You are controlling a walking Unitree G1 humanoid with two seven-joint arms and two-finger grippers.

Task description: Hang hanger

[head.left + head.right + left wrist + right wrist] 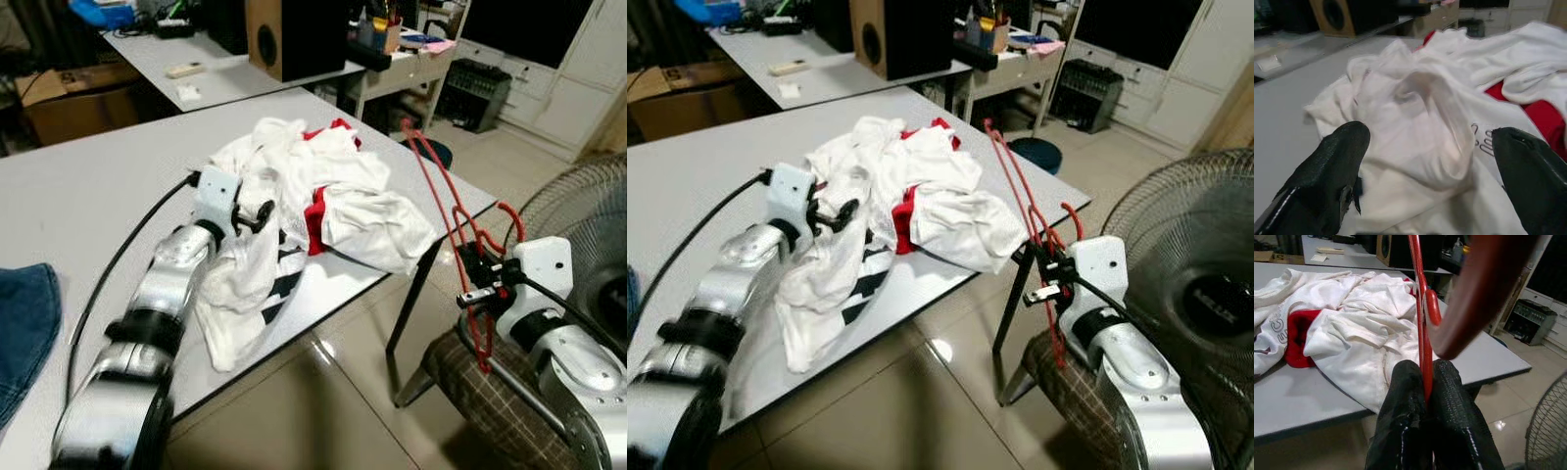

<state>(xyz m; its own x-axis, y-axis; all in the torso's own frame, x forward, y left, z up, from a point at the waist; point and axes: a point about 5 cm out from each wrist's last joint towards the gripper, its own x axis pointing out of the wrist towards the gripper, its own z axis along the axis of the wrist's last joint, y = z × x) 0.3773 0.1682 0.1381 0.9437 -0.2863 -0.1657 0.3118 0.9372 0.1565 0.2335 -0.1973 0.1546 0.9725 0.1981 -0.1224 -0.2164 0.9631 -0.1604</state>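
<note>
On the left, the left claw [257,217] hovers over the near edge of the heap of white and red clothes [323,201] on the grey surface [88,196]. Its two black fingers [1327,169] stand wide apart with a raised fold of white cloth between them, and they grip nothing — the fabric is not yet pinched. To the right, off the surface's edge and above the tiled floor [333,392], the right claw [482,284] is clamped tight on the red hanger [446,196]; the wrist view shows the thin red wire squeezed between the two pads. The hanger slants up and away from the claw, its upper end near the surface's corner, apart from the clothes. A standing fan [578,211] is close behind the right arm.

The step in hand looks like readying a garment — hanger held, cloth about to be taken. Next, the left claw likely needs to close on that fold and lift it, so the hanger can be brought across.
</note>
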